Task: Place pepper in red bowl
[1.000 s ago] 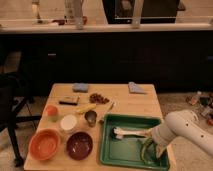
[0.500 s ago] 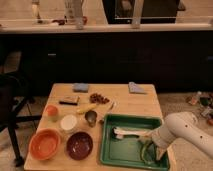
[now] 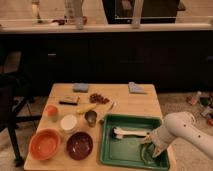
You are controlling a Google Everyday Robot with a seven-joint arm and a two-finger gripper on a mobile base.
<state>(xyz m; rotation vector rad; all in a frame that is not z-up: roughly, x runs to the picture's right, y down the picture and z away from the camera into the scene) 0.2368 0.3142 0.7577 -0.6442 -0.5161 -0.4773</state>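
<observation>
The pepper (image 3: pixel 143 153), slim, curved and green, lies in the front right corner of the green tray (image 3: pixel 116 153), partly hidden by my gripper. My gripper (image 3: pixel 150 145), on the white arm (image 3: pixel 182 131) that reaches in from the right, is down inside the tray right at the pepper. The red bowl (image 3: pixel 45 144), bright orange-red with a paler inside, stands at the table's front left corner, far left of the gripper. It looks empty.
A dark maroon bowl (image 3: pixel 80 145) stands between the red bowl and the tray. A white utensil (image 3: pixel 128 133) lies in the tray. Behind are a white cup (image 3: pixel 69 122), an orange cup (image 3: pixel 51 111), a metal cup (image 3: pixel 91 117), a yellow banana-like item (image 3: pixel 86 108) and two blue cloths (image 3: pixel 81 87) (image 3: pixel 136 88).
</observation>
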